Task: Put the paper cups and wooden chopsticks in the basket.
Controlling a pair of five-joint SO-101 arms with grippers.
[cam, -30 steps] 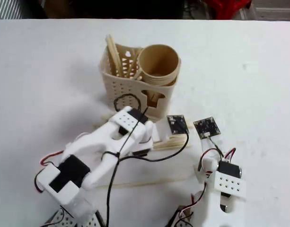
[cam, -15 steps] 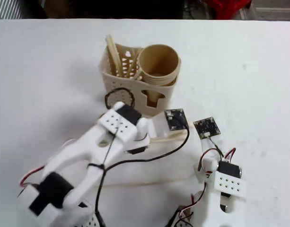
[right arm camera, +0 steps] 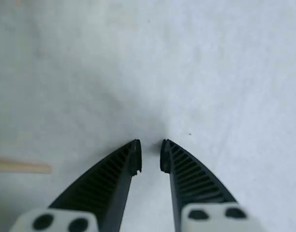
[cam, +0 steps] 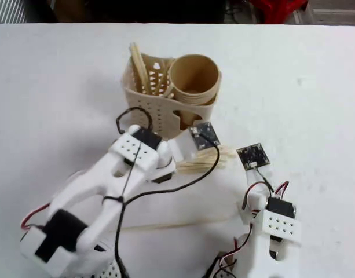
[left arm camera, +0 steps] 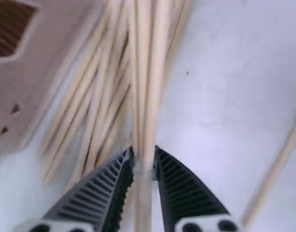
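Gripping just a stick or two, the left pincer [left arm camera: 144,157] is clenched on the chopsticks [left arm camera: 138,72] piled on the desk [cam: 304,87] at the basket's [cam: 143,110] 5 o'clock. Lifting could scatter the loose ones, since the pinch looks thin.

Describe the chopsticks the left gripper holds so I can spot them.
Find the perforated basket mid-table. Beside its near wall is a fanned bundle of wooden chopsticks. The left gripper is shut on it; the single chopstick nearer the arm bases lies loose.
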